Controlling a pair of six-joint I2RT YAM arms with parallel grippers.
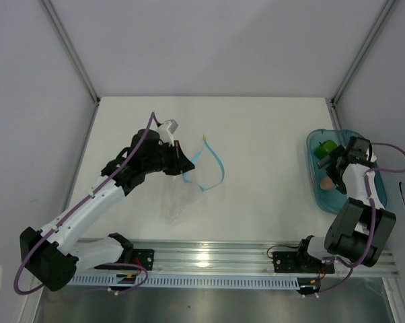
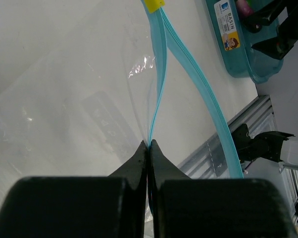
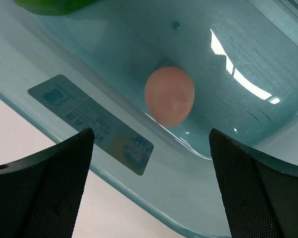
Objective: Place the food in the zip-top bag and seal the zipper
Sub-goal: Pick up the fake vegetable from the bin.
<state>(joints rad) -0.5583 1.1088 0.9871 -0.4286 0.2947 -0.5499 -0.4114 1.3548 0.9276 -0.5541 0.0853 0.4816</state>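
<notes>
The clear zip-top bag [image 1: 183, 195] hangs from my left gripper above the table with its teal zipper [image 1: 212, 161] strips spread apart. My left gripper [image 1: 180, 161] is shut on one zipper strip [image 2: 158, 94] and holds the mouth open; the other strip [image 2: 208, 104] arcs away to the right. My right gripper [image 1: 334, 165] is open above the teal tray [image 1: 379, 195], with the pale pink egg [image 3: 169, 95] below and between its fingers. The egg [image 1: 327, 182] and the green pepper [image 1: 327, 146] lie in the tray; the pepper's edge shows in the right wrist view [image 3: 55, 5]. The yellow pepper and eggplant are hidden.
The teal oval tray [image 3: 114, 163] carries a label sticker on its wall and stands at the table's right edge. An aluminium rail [image 1: 209, 259] runs along the near edge. White walls close in the table's left, back and right sides.
</notes>
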